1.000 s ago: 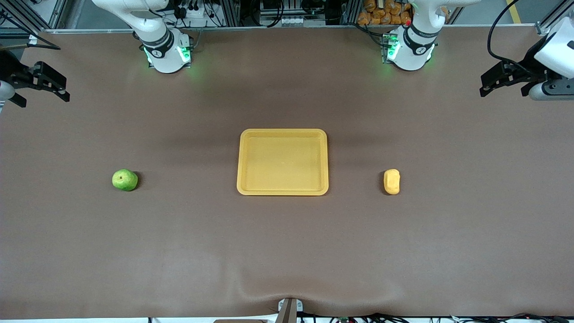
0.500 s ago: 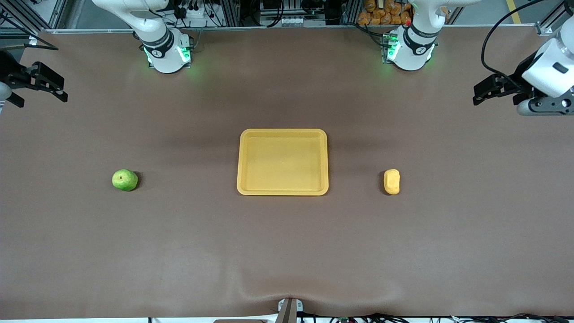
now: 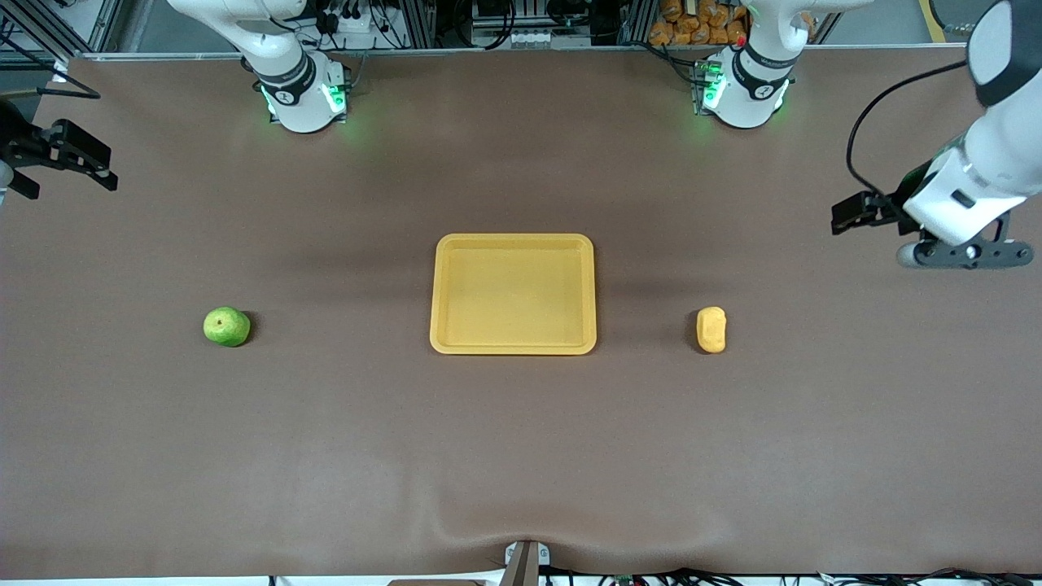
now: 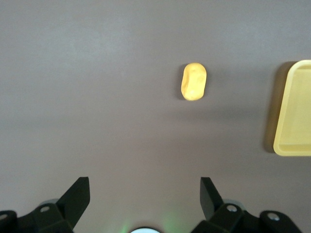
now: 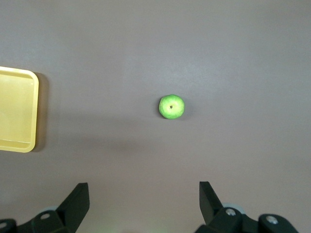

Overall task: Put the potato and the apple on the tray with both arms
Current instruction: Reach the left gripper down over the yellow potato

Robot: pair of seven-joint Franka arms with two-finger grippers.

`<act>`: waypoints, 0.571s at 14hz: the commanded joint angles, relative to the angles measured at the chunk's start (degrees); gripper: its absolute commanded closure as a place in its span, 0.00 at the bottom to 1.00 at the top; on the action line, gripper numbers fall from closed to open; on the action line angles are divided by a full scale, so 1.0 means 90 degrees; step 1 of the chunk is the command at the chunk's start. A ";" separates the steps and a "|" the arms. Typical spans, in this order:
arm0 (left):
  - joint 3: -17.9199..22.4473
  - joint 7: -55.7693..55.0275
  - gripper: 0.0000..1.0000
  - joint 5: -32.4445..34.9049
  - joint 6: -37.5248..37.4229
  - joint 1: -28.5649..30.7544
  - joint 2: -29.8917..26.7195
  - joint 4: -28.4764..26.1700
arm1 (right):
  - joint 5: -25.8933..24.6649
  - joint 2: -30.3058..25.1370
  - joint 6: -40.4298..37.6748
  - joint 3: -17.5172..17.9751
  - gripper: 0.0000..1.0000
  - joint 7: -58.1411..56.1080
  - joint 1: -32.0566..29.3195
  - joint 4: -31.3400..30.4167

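The yellow-orange tray (image 3: 513, 293) lies empty in the middle of the table. The green apple (image 3: 226, 326) rests on the table toward the right arm's end. The oblong potato (image 3: 711, 330) rests toward the left arm's end. My left gripper (image 3: 847, 218) hangs open and empty over the table at the left arm's end, well apart from the potato. Its wrist view shows the gripper (image 4: 145, 191), the potato (image 4: 194, 81) and a tray edge (image 4: 294, 109). My right gripper (image 3: 72, 175) is open and empty over the table's edge at the right arm's end. Its wrist view shows the gripper (image 5: 144, 194), the apple (image 5: 171, 107) and a tray corner (image 5: 17, 109).
The brown table cover (image 3: 521, 456) is flat, with a wrinkle at the edge nearest the front camera. The two arm bases (image 3: 305, 98) (image 3: 745, 94) stand along the edge farthest from that camera. Cables and equipment sit past that edge.
My left gripper has swung lower and inward over the table, closer to the potato. My right gripper has shifted slightly outward. The apple, potato and tray have not moved.
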 commanded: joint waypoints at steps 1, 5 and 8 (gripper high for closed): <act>-0.0013 0.0079 0.00 -0.0086 0.0660 -0.0017 -0.0017 -0.0515 | -0.0008 0.0184 0.0013 0.0053 0.00 -0.0050 -0.0095 0.0121; -0.0081 -0.0038 0.00 -0.0018 0.1072 -0.0135 0.0490 -0.0614 | -0.0008 0.0389 0.0130 0.0053 0.00 -0.0050 -0.0105 0.0131; -0.0140 -0.0028 0.00 -0.0008 0.1540 -0.0232 0.0890 -0.0692 | -0.0008 0.0603 0.0257 0.0053 0.00 -0.0050 -0.0115 0.0131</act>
